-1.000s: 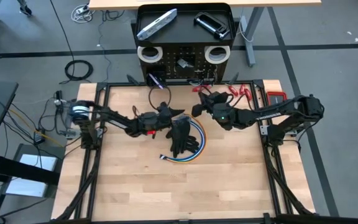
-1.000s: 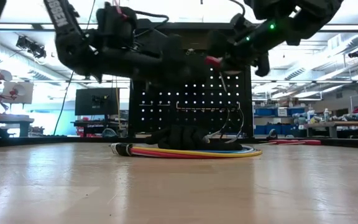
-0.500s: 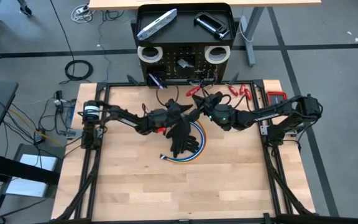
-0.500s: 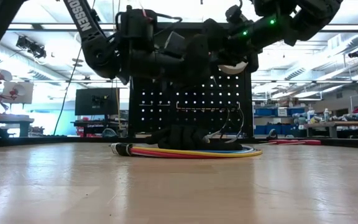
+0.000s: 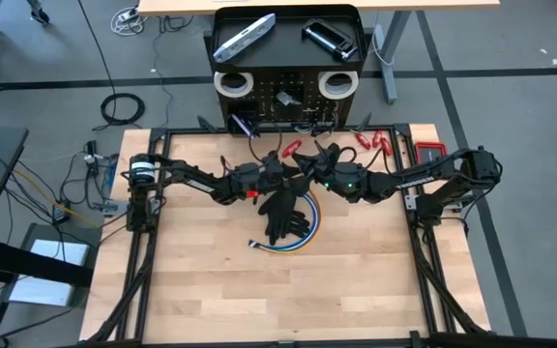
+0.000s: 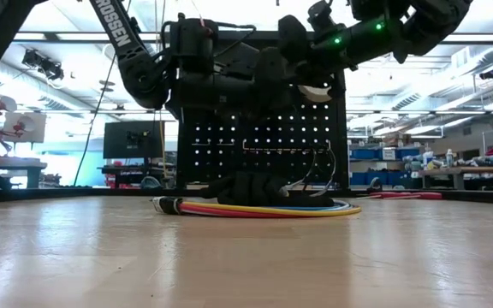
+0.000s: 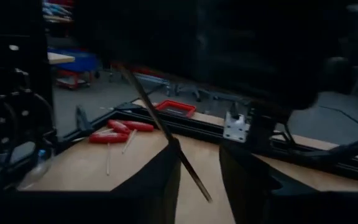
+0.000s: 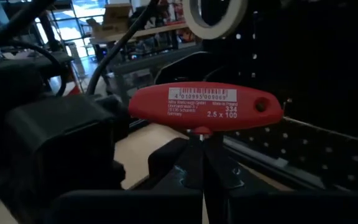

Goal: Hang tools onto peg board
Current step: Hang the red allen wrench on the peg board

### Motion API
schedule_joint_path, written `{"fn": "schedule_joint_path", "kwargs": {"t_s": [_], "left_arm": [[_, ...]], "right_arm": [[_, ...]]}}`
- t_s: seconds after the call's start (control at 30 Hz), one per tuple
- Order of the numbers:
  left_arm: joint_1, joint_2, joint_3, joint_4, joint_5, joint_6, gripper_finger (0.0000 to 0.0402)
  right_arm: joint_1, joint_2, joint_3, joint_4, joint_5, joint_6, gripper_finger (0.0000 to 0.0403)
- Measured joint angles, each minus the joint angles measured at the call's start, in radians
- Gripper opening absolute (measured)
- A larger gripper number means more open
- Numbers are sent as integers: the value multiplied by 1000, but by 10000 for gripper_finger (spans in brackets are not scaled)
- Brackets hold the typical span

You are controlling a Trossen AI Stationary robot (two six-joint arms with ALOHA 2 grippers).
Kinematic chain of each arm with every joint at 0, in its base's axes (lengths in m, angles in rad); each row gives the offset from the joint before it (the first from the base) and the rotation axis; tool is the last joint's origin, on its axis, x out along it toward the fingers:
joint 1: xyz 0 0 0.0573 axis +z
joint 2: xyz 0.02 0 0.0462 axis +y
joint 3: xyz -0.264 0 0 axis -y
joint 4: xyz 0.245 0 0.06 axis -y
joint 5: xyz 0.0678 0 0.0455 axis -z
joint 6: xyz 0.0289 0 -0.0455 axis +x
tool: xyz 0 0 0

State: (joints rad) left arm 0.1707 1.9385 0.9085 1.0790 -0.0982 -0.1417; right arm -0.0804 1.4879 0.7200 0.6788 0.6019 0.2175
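A: Right gripper [image 8: 197, 149]?
B: Clamped on the shaft of the red T-handle key [image 8: 205, 106], just under the handle, which sits crosswise above the fingers. It's up over the far middle of the table [image 5: 211, 290], close in front of the peg board [image 6: 229, 145]

A: Left gripper [image 7: 197, 158]?
B: Right beside the right one, almost nose to nose. Fingers [image 7: 157, 183] narrow but apart, and the key's thin shaft runs slantwise through the gap. Can't tell if it's pinched

A: Rest of the tools?
B: 2 white tape rolls [image 5: 232, 84] hang at the board's upper corners. Silver flat bar [image 5: 244, 37] and black clamp [image 5: 329, 37] lie in the top tray. A few red-handled tools [image 5: 370, 143] lie at the table's far right edge

A: Anything under the arms?
B: Black gloves [image 5: 280, 208] on a coil of coloured cable [image 6: 255, 208], flat on the wood
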Motion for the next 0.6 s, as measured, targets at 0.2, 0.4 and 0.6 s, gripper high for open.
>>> {"fn": "schedule_joint_path", "kwargs": {"t_s": [0.2,0.4,0.6], "left_arm": [[0,0,0,0,-56,6,88],[-1,-2,-4,-10,-54,6,47],[13,-13,-13,-8,-31,7,5]], "right_arm": [[7,-4,0,-32,3,23,5],[15,-30,0,-85,-27,46,5],[39,-104,1,-253,-82,90,25]]}}
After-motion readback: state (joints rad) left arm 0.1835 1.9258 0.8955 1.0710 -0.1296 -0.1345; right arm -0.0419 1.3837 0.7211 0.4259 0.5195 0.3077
